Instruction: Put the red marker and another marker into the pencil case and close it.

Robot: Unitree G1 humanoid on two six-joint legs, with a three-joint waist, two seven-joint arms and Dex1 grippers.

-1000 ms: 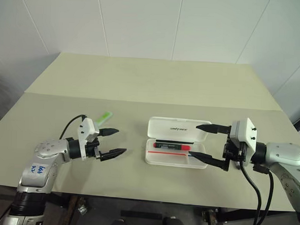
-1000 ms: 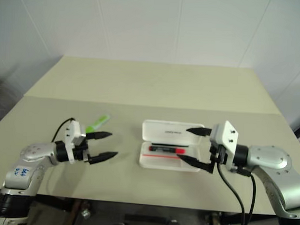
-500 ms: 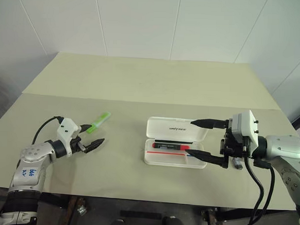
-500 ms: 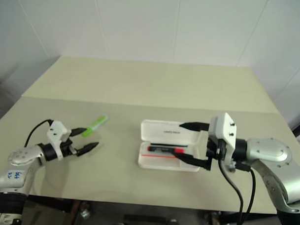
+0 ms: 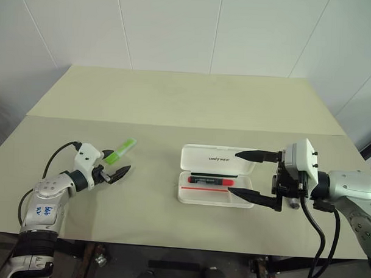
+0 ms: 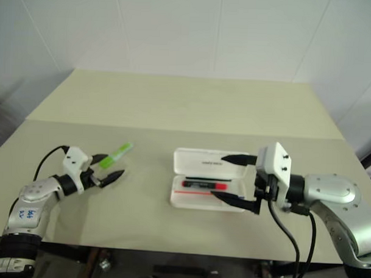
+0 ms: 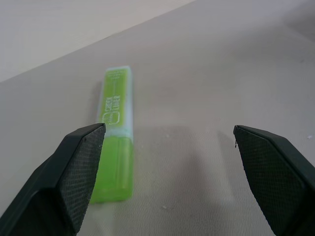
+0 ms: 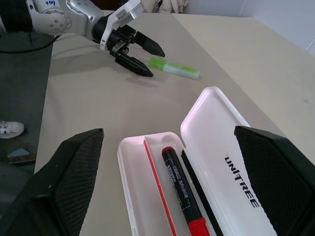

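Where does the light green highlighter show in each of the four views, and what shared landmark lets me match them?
Left eye view: green highlighter on the table, left of centre, just beyond the left hand.
Right eye view: same spot, by that hand's fingertips.
Left wrist view: lying lengthwise just beyond one finger.
Right wrist view: far across the table, beside the other hand.
Shared landmark: the open pencil case in both eye views and the right wrist view.

Bare beige worktop lies open between the left hand and the flat white hinged plastic pencil case. The chunky light green highlighter lies at that hand's one o'clock, nothing around it. The right hand, fingers wide, straddles the case's three o'clock end.
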